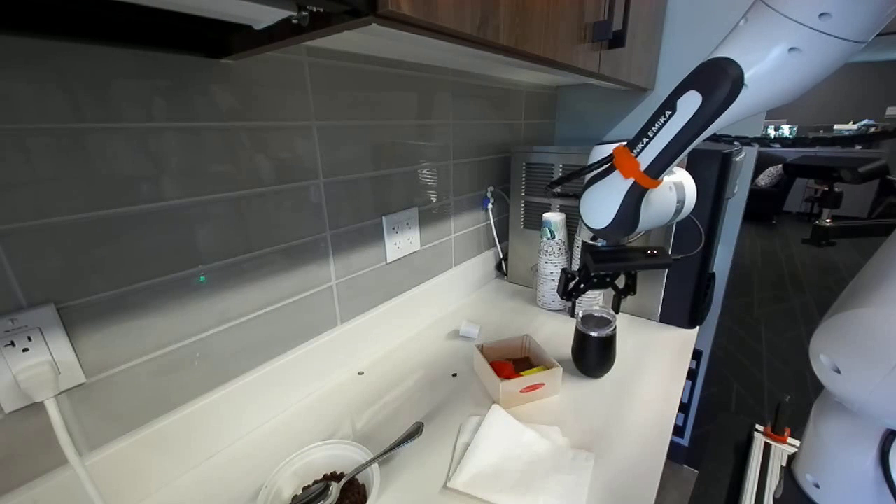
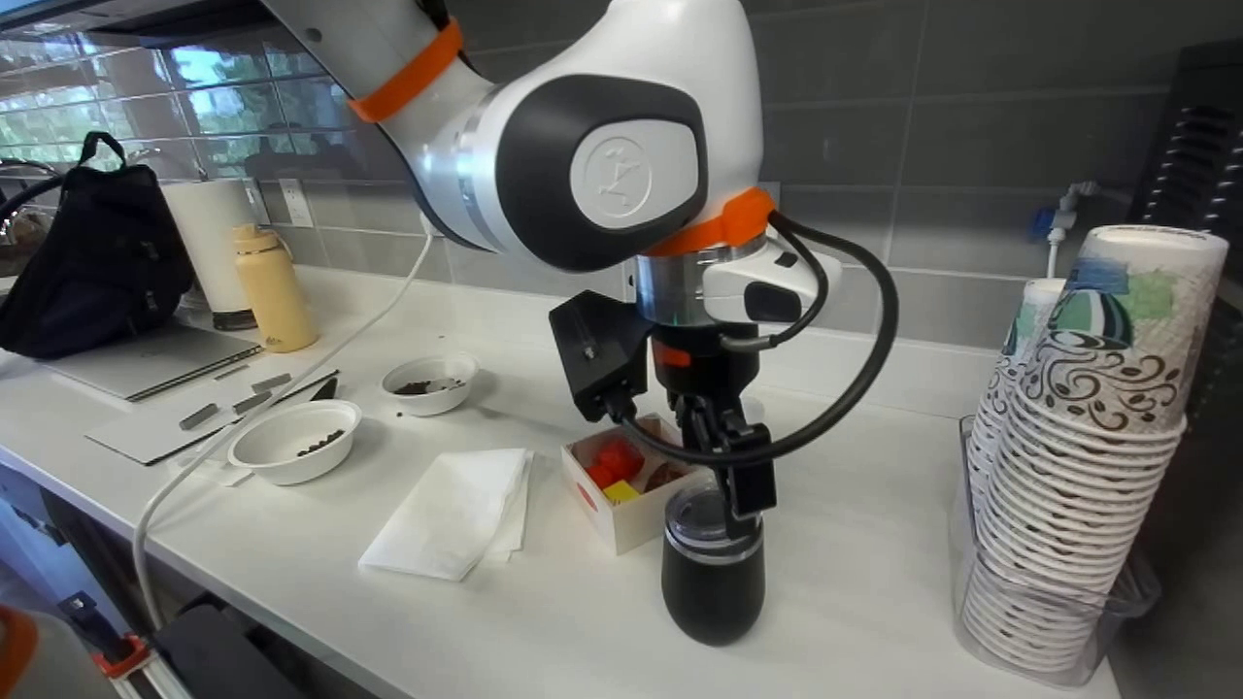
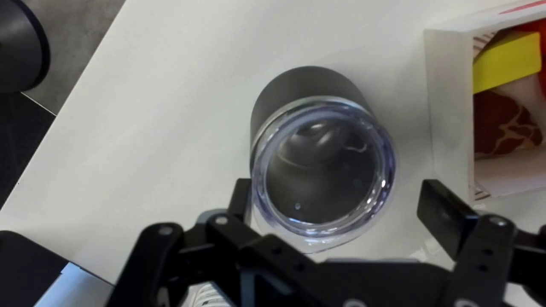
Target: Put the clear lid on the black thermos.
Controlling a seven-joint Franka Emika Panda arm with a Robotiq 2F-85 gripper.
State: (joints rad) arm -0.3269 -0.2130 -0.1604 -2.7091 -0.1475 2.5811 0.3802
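Gripper (image 3: 339,200) hanging above black thermos (image 2: 714,594), clear lid (image 3: 322,170) lying over its mouth

Gripper: is holding nothing, its fingers standing wide apart. In the wrist view one finger is standing just beside the lid, toward 8 o'clock; touching or apart, cannot tell. The opposite finger is standing well apart, between 3 and 4 o'clock.

Clear lid: is resting on the thermos top; fully seated or loose, cannot tell.

Black thermos: is standing upright on the counter (image 1: 630,406), beneath the gripper in both exterior views.

Box (image 1: 526,396): is sitting near the thermos, between 8 and 9 o'clock in an exterior view, and is containing red and yellow pieces (image 2: 619,458).

Napkins (image 1: 521,458): are lying folded toward 7 o'clock in an exterior view.

Paper cups (image 2: 1073,485): are standing stacked between 2 and 3 o'clock in an exterior view.
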